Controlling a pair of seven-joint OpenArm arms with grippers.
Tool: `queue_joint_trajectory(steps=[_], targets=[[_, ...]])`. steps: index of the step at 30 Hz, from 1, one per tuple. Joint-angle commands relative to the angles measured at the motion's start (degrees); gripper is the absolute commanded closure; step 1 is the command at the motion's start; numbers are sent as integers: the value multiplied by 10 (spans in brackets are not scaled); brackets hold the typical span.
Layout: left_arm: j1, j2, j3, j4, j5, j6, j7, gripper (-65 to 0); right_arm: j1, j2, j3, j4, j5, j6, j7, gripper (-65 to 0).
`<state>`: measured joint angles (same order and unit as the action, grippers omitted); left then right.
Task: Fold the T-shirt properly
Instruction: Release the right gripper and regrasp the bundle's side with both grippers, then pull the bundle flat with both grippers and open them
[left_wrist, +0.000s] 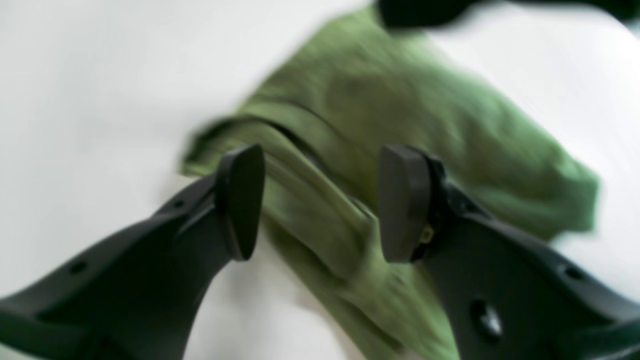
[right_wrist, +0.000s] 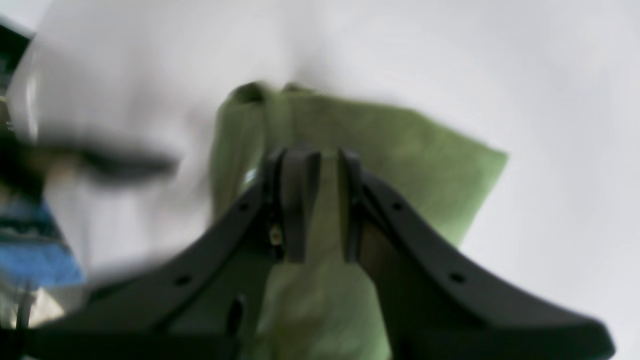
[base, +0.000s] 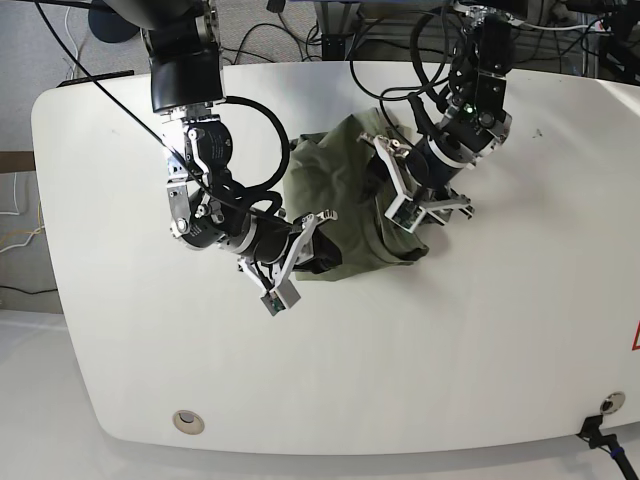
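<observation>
Gently square the shirt (base: 352, 225), bunched at twelve o'clock on the table (base: 330, 370), lowering your parted left gripper (left_wrist: 322, 205) over its one o'clock fold while your narrowly gapped right gripper (right_wrist: 327, 205), seemingly empty, steadies the cloth.

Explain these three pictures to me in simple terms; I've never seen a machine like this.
This is a robot with two black arms, each ending in a pair of gripping fingers called an end effector. One picture looks down from above on both arms and a white table. The other two come from cameras on the wrists, so each looks out past its own fingers.

On the table lies one olive-green T-shirt, partly folded and wrinkled. The left end effector has its fingers apart, with shirt fabric visible between them; nothing looks clamped. The right end effector has its fingers much closer together, with a narrow gap, over the shirt; whether it pinches any cloth, I can't tell.
</observation>
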<state>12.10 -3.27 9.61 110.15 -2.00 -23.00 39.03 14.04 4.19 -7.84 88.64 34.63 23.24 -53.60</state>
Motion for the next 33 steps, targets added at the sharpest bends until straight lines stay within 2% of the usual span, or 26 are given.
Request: queue_joint_trajectory(steps=[1, 4, 8, 12, 15, 19, 23, 29, 33], targets=[[4, 3, 13, 15, -5, 0, -14, -330, 27, 2, -26, -24, 14, 5, 46, -91], [17, 3, 42, 13, -5, 0, -14, -329, 41, 3, -54, -87, 14, 5, 101, -89], [17, 3, 63, -6, -3, 2, -14, -329, 47, 4, -56, -176, 12, 6, 184, -89], [-14, -2, 59, -48, -1, 2, -14, -329, 44, 20, -64, -213, -72, 7, 242, -89], [-45, -22, 58, -90, -2, 3, -14, -329, 20, 35, -63, -210, -113, 7, 250, -89], [-98, -53, 57, -154, -3, 3, -14, -329, -18, 68, -63, -185, -99, 7, 250, -88], [-142, -66, 56, -215, -3, 3, -28, -329, -70, 95, -62, -122, -98, 4, 250, -88], [-166, -77, 56, -262, -3, 4, -92, -329, -140, 97, -6, -31, -101, 4, 242, -88], [-165, -77, 39, -223, -3, 4, -137, -329, -151, 97, 18, 57, -99, 4, 193, -88]])
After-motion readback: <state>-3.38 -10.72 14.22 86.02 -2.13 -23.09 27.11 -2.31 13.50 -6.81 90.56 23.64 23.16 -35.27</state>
